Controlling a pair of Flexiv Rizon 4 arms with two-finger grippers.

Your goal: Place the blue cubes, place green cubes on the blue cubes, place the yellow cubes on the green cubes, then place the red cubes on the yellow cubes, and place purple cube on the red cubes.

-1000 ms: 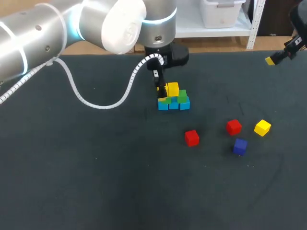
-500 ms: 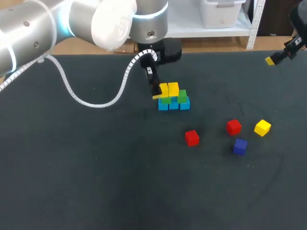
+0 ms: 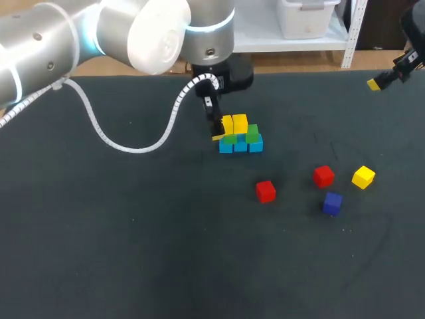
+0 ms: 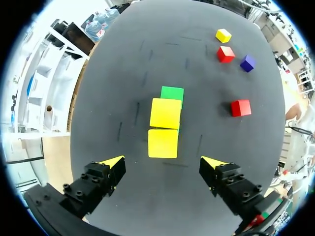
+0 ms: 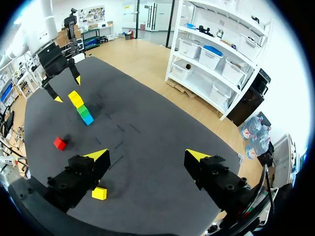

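The stack (image 3: 240, 136) stands at mid-table: blue cubes (image 3: 240, 146) at the bottom, green cubes (image 3: 252, 133) on them, two yellow cubes (image 3: 234, 123) on top. My left gripper (image 3: 218, 130) hangs open just left of and above it. In the left wrist view the yellow cubes (image 4: 164, 127) lie ahead of the open left gripper (image 4: 162, 164), untouched. Loose to the right are a red cube (image 3: 265, 191), another red cube (image 3: 323, 176), a yellow cube (image 3: 363, 177) and a purple cube (image 3: 333, 203). My right gripper (image 5: 147, 155) is open and empty, far off at the table's back right (image 3: 380, 82).
Dark tabletop (image 3: 133, 232) spreads bare to the left and front. The left arm's white cable (image 3: 133, 143) loops over the table left of the stack. The loose cubes cluster front right.
My left gripper has drawn up and back from the stack, uncovering the second yellow cube on the green one. The right arm has stayed still.
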